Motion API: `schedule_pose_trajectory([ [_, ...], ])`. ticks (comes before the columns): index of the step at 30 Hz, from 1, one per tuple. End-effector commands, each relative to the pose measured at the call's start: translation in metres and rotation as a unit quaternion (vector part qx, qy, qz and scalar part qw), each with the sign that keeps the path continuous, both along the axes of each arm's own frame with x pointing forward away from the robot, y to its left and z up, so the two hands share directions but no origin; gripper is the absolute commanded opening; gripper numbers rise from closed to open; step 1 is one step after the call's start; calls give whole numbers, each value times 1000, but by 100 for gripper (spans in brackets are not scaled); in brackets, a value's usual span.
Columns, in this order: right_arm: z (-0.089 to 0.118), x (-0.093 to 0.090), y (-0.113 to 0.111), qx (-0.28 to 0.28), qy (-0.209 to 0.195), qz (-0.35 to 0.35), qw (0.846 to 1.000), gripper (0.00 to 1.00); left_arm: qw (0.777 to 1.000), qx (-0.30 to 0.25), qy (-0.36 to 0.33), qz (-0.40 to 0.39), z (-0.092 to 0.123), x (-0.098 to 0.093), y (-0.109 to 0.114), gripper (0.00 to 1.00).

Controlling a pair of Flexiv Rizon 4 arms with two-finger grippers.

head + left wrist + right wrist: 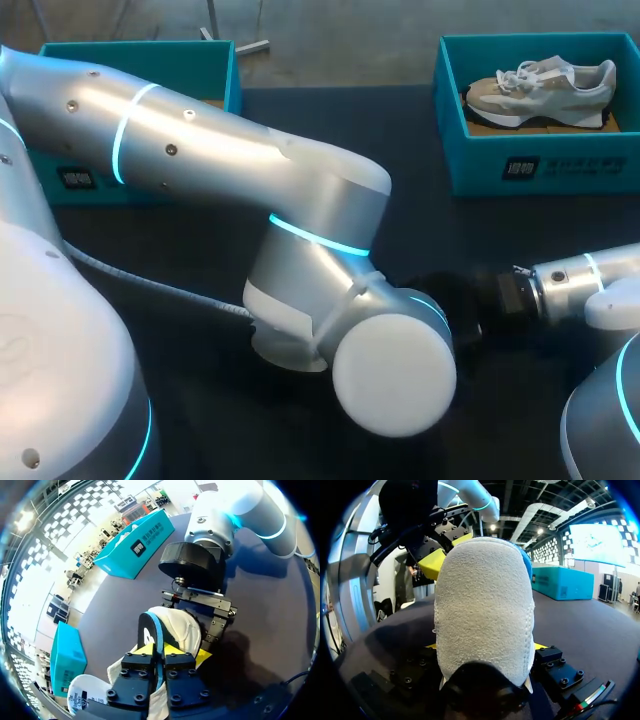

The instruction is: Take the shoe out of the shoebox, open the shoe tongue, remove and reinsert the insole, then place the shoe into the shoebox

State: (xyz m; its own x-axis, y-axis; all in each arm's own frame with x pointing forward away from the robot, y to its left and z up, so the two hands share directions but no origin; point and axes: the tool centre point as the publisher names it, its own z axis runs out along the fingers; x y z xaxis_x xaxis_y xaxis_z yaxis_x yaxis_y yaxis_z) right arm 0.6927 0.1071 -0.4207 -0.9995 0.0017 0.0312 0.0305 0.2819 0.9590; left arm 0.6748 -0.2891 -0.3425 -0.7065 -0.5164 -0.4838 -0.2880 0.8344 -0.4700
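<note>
**Two grippers sharing one shoe**

We are working over the dark table (pixel 500 230). Our left arm (pixel 250 160) is lying across its middle and our right arm (pixel 580 280) is coming in low from the side. In the head view the left wrist is hiding both grippers.

Teal boxes are sitting at the far corners. Our arm is half covering the left shoebox (pixel 190 60), and the right shoebox (pixel 520 165) is holding a second shoe (pixel 545 90).

Nearer our edge, the right gripper (pixel 485 646) is clamping the pale suede shoe (pixel 485 605) at its heel, with a yellow tip pressing on each side.

Our left gripper (pixel 159 650) has its fingers almost together. They are pinching a thin black, blue-edged sheet that we are taking for the insole (pixel 150 627), which is standing on edge and touching the shoe.
</note>
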Motion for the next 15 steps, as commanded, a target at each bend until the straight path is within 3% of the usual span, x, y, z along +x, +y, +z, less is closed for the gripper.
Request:
schedule_pose_trajectory([
  [1,-2,-2,2,-2,0,-1,1000,0,1000,-2,3,-3,1,2,3,20],
  [7,-2,-2,2,-2,0,-1,1000,0,1000,1,3,-2,-2,5,3,16],
  [11,-2,-2,2,-2,0,-1,1000,0,1000,-1,3,-1,-1,5,4,2],
  [15,-2,-2,2,-2,0,-1,1000,0,1000,-9,5,-4,2,4,5,0],
])
